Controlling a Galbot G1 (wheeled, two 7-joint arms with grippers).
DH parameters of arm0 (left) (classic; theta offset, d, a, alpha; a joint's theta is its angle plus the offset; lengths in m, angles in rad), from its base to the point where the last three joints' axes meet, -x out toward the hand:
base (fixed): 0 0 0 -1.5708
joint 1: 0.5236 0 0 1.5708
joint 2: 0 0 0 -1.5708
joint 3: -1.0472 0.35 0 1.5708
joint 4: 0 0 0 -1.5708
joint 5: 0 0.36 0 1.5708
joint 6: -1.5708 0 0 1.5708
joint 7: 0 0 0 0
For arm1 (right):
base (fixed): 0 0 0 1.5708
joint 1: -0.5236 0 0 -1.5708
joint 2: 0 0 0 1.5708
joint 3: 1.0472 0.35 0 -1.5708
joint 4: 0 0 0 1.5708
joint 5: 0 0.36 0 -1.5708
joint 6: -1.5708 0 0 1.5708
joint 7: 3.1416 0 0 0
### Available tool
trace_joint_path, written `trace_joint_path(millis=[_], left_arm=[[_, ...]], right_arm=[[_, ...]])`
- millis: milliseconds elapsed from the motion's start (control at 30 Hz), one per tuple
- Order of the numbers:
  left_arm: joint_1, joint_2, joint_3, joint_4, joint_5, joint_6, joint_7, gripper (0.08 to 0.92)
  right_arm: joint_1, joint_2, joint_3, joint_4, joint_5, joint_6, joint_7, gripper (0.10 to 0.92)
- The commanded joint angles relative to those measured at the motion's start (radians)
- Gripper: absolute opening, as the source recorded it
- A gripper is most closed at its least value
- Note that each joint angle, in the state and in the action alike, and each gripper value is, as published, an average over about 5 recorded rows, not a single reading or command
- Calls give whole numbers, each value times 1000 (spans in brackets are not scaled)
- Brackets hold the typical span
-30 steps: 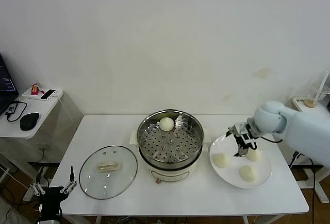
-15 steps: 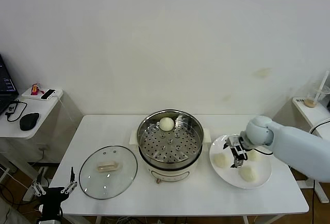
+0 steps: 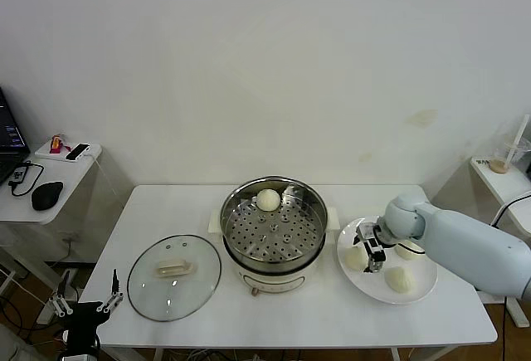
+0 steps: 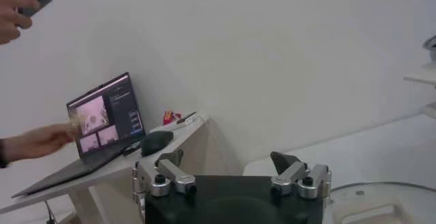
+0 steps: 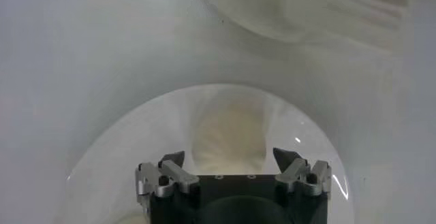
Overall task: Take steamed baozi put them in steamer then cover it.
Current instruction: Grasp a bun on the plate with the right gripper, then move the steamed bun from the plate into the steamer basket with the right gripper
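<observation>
Baozi (image 5: 228, 133) on the white plate (image 3: 419, 288), right of the steamer (image 3: 272, 230), sits directly between the right gripper (image 5: 229, 157) jaws, which stand released around it, not yet clenched. Left gripper (image 4: 229, 162) parked, jaws released.

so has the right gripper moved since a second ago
Yes. Over the white plate, the right gripper has come down, to the baozi nearest the steamer.
</observation>
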Motion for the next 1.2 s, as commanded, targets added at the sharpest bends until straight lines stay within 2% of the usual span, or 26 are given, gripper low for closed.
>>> trace_joint_path(millis=[33,200,300,733,967,1200], left_arm=[[-1,-2,1,2,2,-1,0,823],[-2,-5,2,1,3,-1,-1,823],[-1,-6,3,1,4,-1,-1,823],[-7,4,15,-6,3,-2,-1,823],[-9,13,21,-9,2,-2,-1,823],[-18,16,21,-2,4,-3,-1,823]], right_arm=[[-15,21,15,-28,-16,0,-8,691],[-2,13,13,-24,-12,1,-31,589],[28,-7,12,-10,-2,2,-46,562],[377,-99,-53,84,136,-10,-71,577],[609,-14,-184,136,258,-46,-48,577],[645,117,-244,182,406,-134,33,585]])
